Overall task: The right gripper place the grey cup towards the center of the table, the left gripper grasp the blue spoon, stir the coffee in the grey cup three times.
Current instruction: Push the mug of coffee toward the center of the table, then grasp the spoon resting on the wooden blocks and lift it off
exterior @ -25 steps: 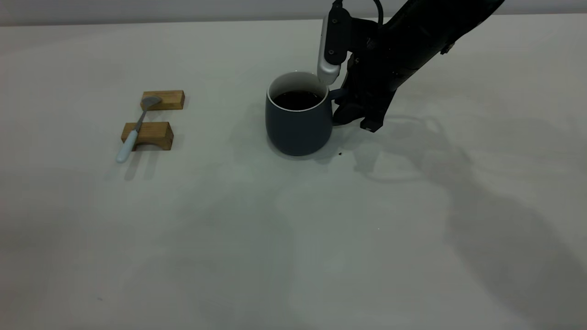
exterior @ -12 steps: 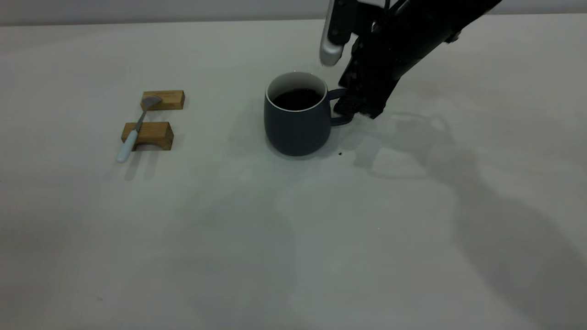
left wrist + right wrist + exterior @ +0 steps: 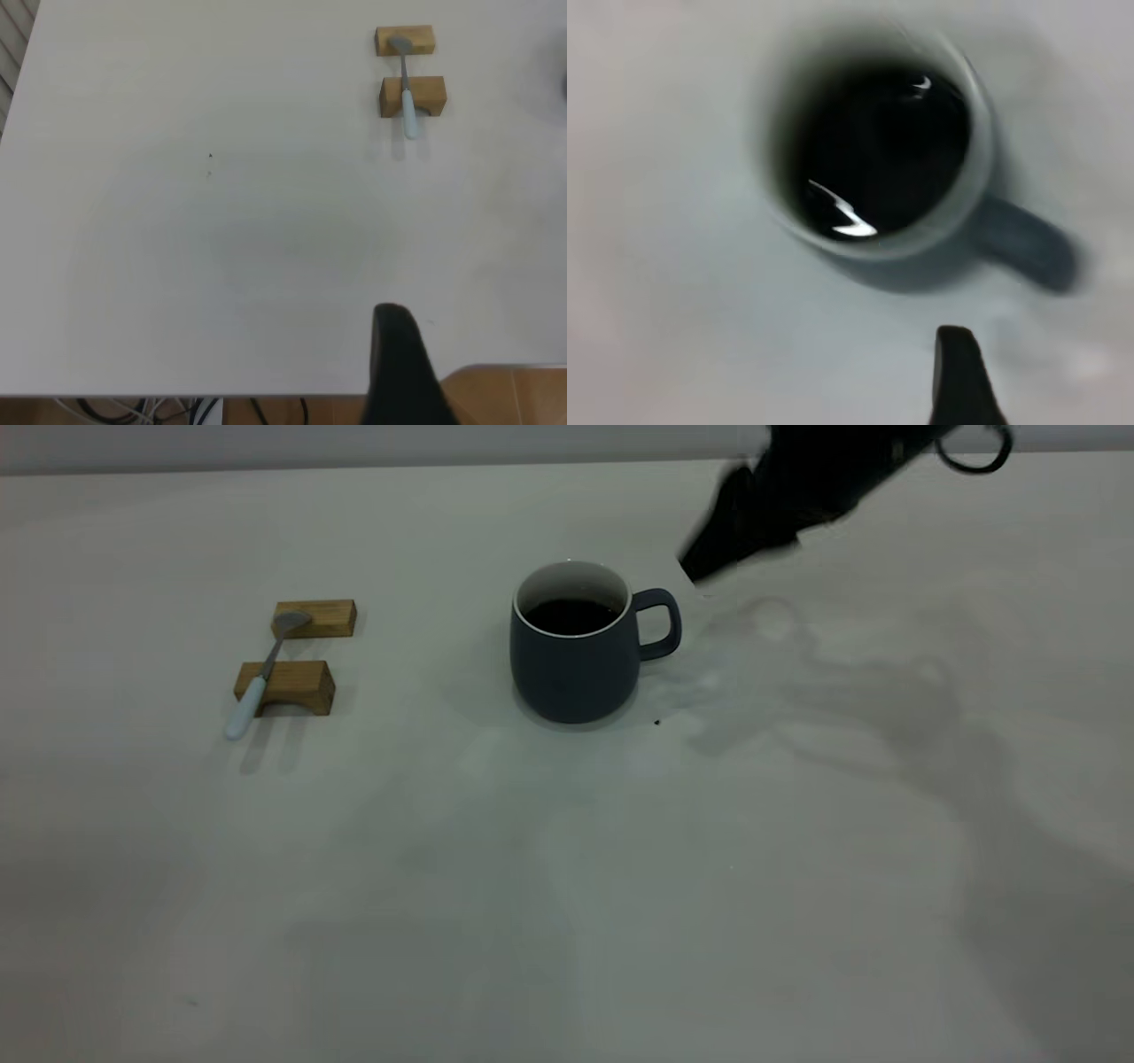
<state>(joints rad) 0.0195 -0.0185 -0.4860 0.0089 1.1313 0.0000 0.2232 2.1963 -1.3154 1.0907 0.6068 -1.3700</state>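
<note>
The right gripper (image 3: 709,567) hung above the table (image 3: 567,886), up and to the handle side of the grey cup (image 3: 574,664), apart from it and holding nothing; it showed only as a blurred dark mass in the exterior view, and whether its jaws stood open or closed could not be told. The cup stood upright on the table below and just beside the gripper, its loop handle turned toward that arm. The coffee (image 3: 877,150) lay dark and round inside the white wall, seen from nearly overhead in the right wrist view. The left gripper (image 3: 403,372) appeared only as one dark finger near the table's edge in its own wrist view — its opening likewise could not be judged, and it held nothing visible. Well apart from it, across bare table, the blue spoon (image 3: 261,676) rested across two wooden blocks (image 3: 297,654), bowl on the farther block, pale handle overhanging the nearer one — apparently untouched.
</note>
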